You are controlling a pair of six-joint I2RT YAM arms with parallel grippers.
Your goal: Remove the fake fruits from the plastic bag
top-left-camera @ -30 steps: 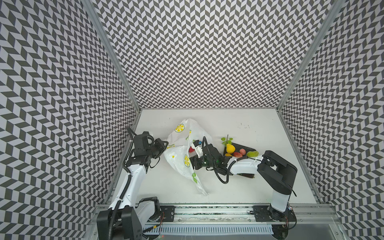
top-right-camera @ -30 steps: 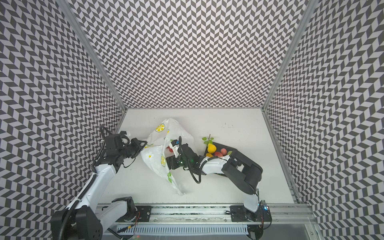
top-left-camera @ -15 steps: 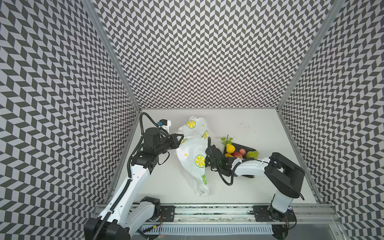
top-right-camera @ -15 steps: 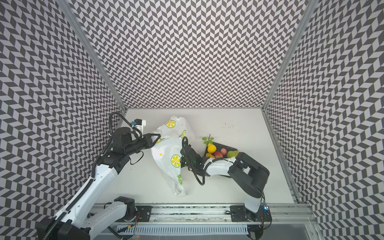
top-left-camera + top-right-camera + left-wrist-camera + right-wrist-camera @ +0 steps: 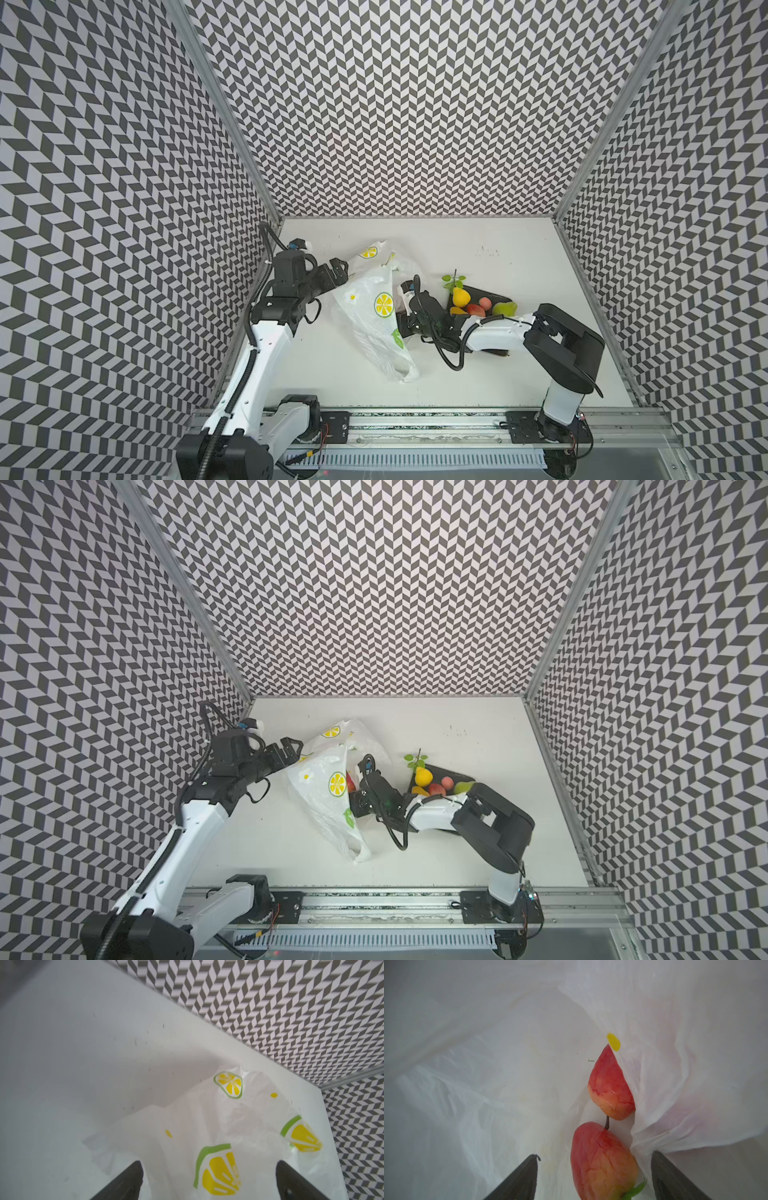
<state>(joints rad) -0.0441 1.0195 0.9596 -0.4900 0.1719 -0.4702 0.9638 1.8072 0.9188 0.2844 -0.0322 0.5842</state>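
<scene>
Left gripper (image 5: 338,272) is standing wide open and empty at the plastic bag's (image 5: 374,316) far-left edge, having just released the film. Bag is slumping mid-table. Right gripper (image 5: 595,1154), jaws spread and gripping nothing, is reaching inside and straddling the nearer of two red-orange fruits (image 5: 602,1163). Left gripper is likely to grip the bag again before the pick.

You ran this in a robotics lab test cell: chevron-patterned walls (image 5: 395,104) enclosed a white tabletop (image 5: 478,395) on three sides, with left arm (image 5: 266,353) and right arm (image 5: 494,338) mounted on an aluminium rail (image 5: 428,426) in front.
</scene>
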